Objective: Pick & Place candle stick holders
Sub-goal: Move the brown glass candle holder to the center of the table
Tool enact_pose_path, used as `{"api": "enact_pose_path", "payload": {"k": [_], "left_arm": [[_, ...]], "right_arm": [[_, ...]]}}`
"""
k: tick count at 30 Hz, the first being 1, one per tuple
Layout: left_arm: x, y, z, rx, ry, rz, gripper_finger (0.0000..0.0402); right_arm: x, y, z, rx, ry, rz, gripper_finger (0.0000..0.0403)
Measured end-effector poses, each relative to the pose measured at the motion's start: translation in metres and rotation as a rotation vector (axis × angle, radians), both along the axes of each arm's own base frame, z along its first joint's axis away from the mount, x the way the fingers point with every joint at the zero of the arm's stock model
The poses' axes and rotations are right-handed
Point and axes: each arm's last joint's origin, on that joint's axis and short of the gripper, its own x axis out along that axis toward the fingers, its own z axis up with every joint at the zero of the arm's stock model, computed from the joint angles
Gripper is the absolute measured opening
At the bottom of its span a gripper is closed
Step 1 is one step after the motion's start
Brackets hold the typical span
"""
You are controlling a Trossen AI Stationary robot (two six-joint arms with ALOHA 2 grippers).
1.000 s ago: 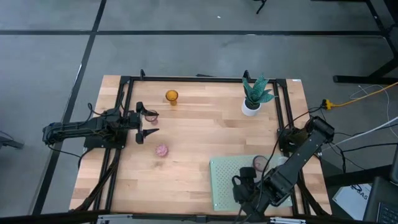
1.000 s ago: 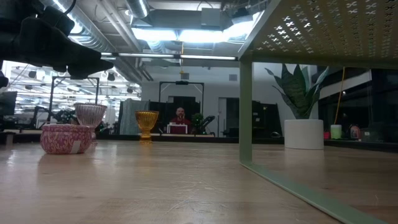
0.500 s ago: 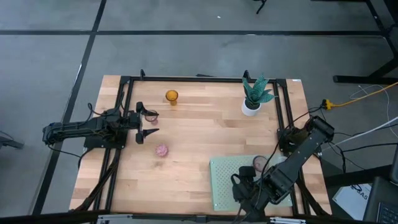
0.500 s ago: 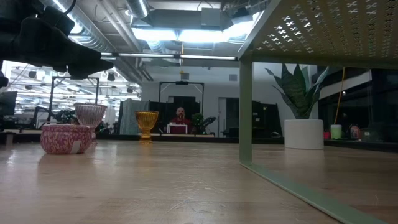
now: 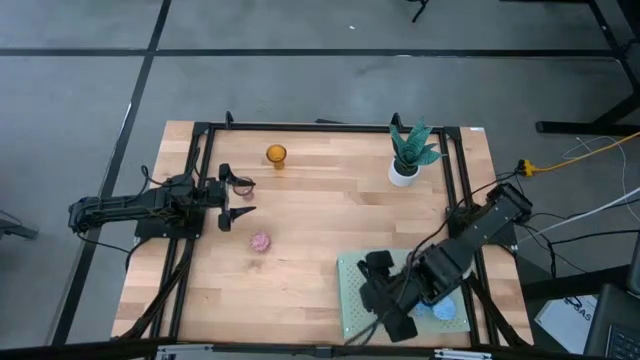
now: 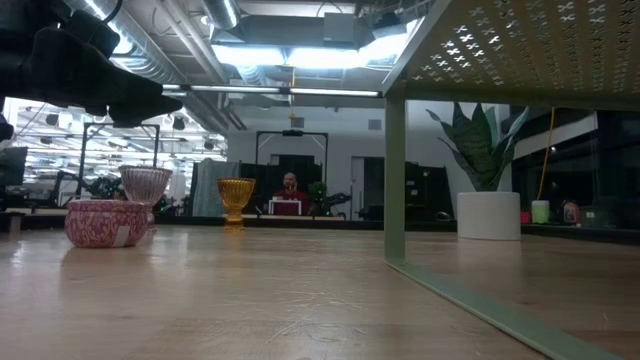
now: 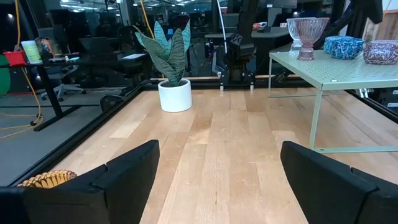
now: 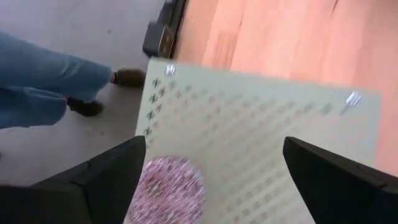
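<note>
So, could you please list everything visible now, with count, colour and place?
table: one, light wood, under everything
stand: one, pale green, perforated, table's right side
plant: one, green, white pot, apart from the stand
holders on the wood: three, amber, clear, pink, left half
holders on the stand: at least four, clear goblet, two blue, pinkish
person: one, blue trousers, on the floor beside the table
left gripper: open, beside the clear holder
right gripper: open, over the stand
</note>
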Motion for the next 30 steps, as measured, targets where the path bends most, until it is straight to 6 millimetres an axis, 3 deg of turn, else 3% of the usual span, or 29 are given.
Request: {"api": "enact_pose_path", "payload": {"k": [11,23,30], "left_arm": [[0.000,0.000,0.000,0.000,0.000,0.000,0.0334],[0.000,0.000,0.000,0.000,0.000,0.000,0.0334],[0.000,0.000,0.000,0.000,-0.002,0.000,0.0334]], "right_arm": [[0.050,-0.053,0.014,-0.079,-0.225,0.125,0.0383],[0.102,-0.163,0.019,-0.283,-0.395,0.011,0.0383],[0.139,-0.227,-0.002,-0.279,-0.469,-0.052,0.0383]]}}
